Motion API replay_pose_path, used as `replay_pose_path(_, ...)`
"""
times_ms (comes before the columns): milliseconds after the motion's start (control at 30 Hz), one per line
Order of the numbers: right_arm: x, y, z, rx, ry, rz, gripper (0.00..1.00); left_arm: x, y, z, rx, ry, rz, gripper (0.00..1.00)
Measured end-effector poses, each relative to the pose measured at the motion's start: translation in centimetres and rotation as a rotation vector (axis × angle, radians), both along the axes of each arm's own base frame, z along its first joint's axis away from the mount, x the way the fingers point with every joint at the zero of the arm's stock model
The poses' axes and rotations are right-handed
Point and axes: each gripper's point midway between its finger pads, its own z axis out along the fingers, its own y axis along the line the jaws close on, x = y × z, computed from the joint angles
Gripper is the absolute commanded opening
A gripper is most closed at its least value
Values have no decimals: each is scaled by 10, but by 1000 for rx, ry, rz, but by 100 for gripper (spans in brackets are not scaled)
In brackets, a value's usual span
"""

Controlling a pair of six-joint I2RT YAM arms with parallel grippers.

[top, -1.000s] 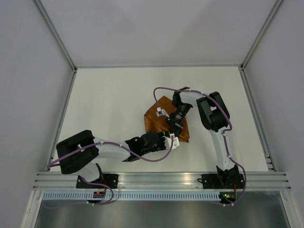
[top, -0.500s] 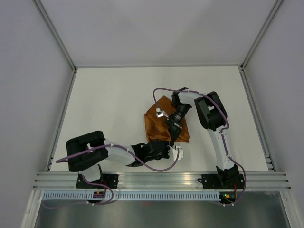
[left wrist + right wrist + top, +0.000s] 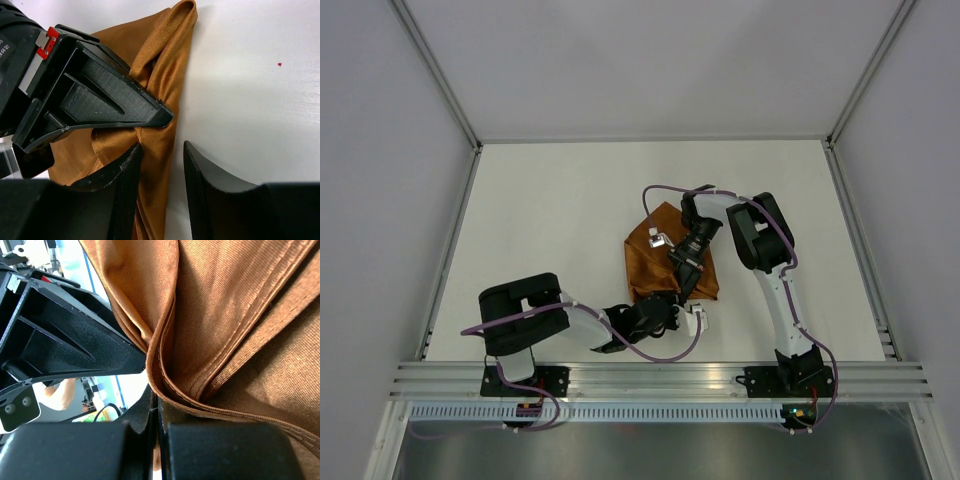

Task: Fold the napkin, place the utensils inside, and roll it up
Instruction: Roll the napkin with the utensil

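The rust-brown napkin [image 3: 645,262] lies folded and bunched mid-table. My right gripper [image 3: 683,284] is shut on a folded hem of the napkin, seen close in the right wrist view [image 3: 160,412] with cloth layers [image 3: 240,315] filling the frame. My left gripper [image 3: 674,302] is part open at the middle of the napkin's near edge. In the left wrist view its jaws [image 3: 160,160] straddle a rolled strip of napkin [image 3: 160,60], just below the right gripper's black finger [image 3: 115,107]. The fork is hidden.
White table [image 3: 550,220] with grey walls on three sides and a metal rail [image 3: 660,378] along the near edge. A tiny red speck [image 3: 279,64] lies on the table right of the napkin.
My left arm has swung nearer and rightward, its gripper sliding down to the middle of the napkin's near edge. The right gripper and napkin have barely moved.
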Motion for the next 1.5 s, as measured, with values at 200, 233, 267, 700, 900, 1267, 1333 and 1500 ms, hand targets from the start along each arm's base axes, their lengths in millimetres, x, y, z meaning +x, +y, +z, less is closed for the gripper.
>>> replay_pose_path(200, -1, 0, 0, -4, 15, -2, 0, 2, 2, -1, 15, -10, 2, 35)
replay_pose_path(233, -1, -1, -1, -5, 17, -3, 1, 3, 2, -1, 17, -11, 3, 29)
replay_pose_path(267, -2, -1, -1, -4, 18, -3, 0, 3, 2, -1, 20, -12, 2, 28)
replay_pose_path(700, -1, -2, -1, -6, 37, -8, 4, 3, -2, -3, 59, 9, -24, 2)
replay_pose_path(900, -2, -2, 2, -6, 51, -17, 32, 4, -3, -3, 65, 37, -44, 2)
replay_pose_path(1267, 5, -1, 16, 1, 3, -25, 53, 10, -4, -2, 34, 137, -50, 2)
replay_pose_path(1333, 9, -1, 18, 6, -25, -32, 54, 9, -4, -3, 29, 158, -53, 2)
replay_pose_path(1500, 33, -3, 20, 30, -158, -52, 55, 7, -2, -6, 18, 201, -58, 2)
